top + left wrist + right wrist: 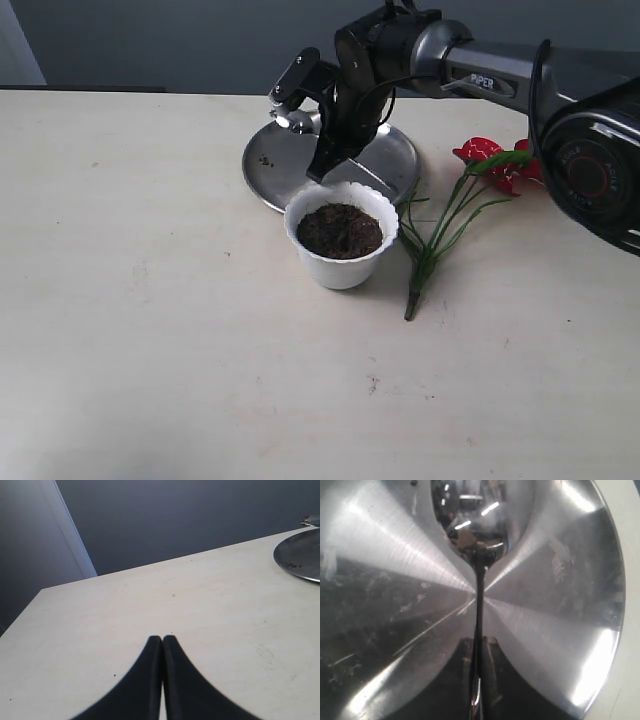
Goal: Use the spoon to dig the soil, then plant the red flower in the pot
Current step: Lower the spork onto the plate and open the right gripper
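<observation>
The white pot (340, 268) stands mid-table, filled with dark soil (340, 230). The red flower (490, 160) lies flat on the table to its right, its green stems pointing toward the front. My right gripper (322, 170) hangs just behind the pot, over the steel plate (395, 160). In the right wrist view that gripper (481, 641) is shut on the thin handle of the spoon (479, 590), whose shiny bowl sticks out ahead above the plate (560, 630). My left gripper (162, 639) is shut and empty above bare table; the exterior view does not show it.
The round steel plate (300, 555) lies behind the pot and carries a few dark crumbs. The pale table (150, 330) stretches wide to the left and front. The right arm (500, 75) crosses above the flower from the right.
</observation>
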### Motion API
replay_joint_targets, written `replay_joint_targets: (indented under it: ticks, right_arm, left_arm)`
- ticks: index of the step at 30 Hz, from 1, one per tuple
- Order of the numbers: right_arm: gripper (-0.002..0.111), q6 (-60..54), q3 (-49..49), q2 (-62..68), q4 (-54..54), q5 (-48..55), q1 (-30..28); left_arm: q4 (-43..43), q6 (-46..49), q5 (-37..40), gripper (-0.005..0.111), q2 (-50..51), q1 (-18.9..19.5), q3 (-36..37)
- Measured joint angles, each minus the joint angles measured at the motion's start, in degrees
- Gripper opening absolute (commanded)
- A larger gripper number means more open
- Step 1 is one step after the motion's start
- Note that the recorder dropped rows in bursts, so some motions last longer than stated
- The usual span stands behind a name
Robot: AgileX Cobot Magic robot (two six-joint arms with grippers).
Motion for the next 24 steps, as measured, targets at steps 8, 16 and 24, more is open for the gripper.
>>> replay_joint_targets:
  ticks: [8,16,24]
  right_arm:
    - [-0.001,0.0,-0.1,0.6,0.4,0.9,0.0]
    - [0.024,0.0,-0.1,0.6,1.2,0.5,-0.1]
    - [0.032,1.9,-0.1,0.6,1.7,-0.3,-0.1]
  left_arm:
    - [0.0,0.0,0.0,0.000,0.0,0.0,0.0]
    - [0.0,0.0,0.0,0.000,0.0,0.0,0.0]
    - [0.0,0.0,0.0,0.000,0.0,0.0,0.0]
